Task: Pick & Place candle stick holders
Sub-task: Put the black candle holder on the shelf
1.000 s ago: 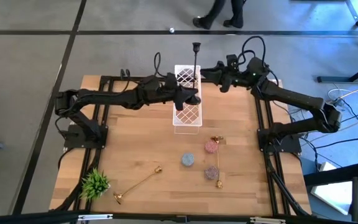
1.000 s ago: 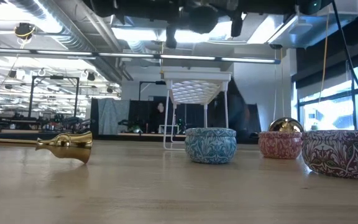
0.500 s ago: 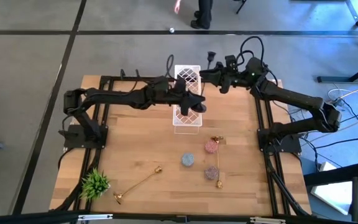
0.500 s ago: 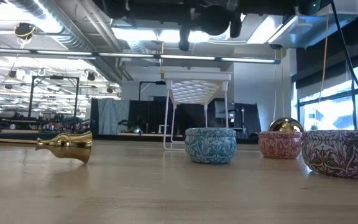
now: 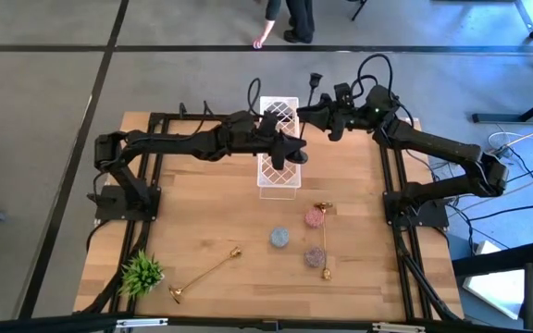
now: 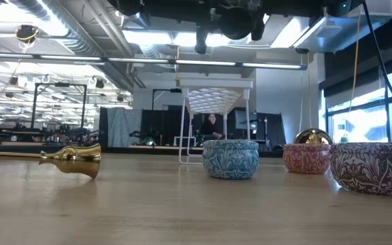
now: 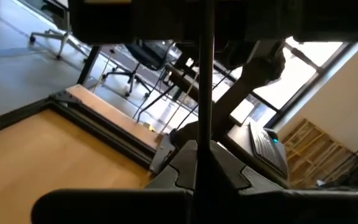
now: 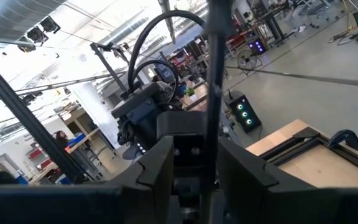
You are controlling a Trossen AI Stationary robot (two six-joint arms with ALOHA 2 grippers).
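My left gripper (image 5: 294, 155) is over the white wire rack (image 5: 278, 176), shut on a black candle stick holder (image 7: 205, 93). The holder's upper end (image 5: 315, 81) shows beyond my right gripper (image 5: 305, 111). That gripper is open at the rack's far right, and the stem (image 8: 216, 62) stands between its fingers. One gold candle stick holder (image 5: 206, 273) lies flat on the table at the near left. Its flared end (image 6: 70, 158) shows in the low view. Another gold candle stick holder (image 5: 323, 242) lies among the tins. My left gripper pinches the black holder's thin stem (image 7: 199, 140) between its two fingers. The fingers come in level from the table's left and lie across the stem. The holder stands roughly upright, lifted clear above the rack, with its stem running on above and below the fingers.
Three patterned tins (image 5: 315, 217) (image 5: 278, 238) (image 5: 316, 256) stand near the table's middle right. A green plant tuft (image 5: 142, 271) sits at the near left corner. A person (image 5: 285, 18) stands on the floor beyond the far edge.
My left gripper has gone a little toward the table's right edge with the black holder. The holder's upper end has swung right, and its stem now stands between my right gripper's fingers. The person beyond the far edge has shifted.
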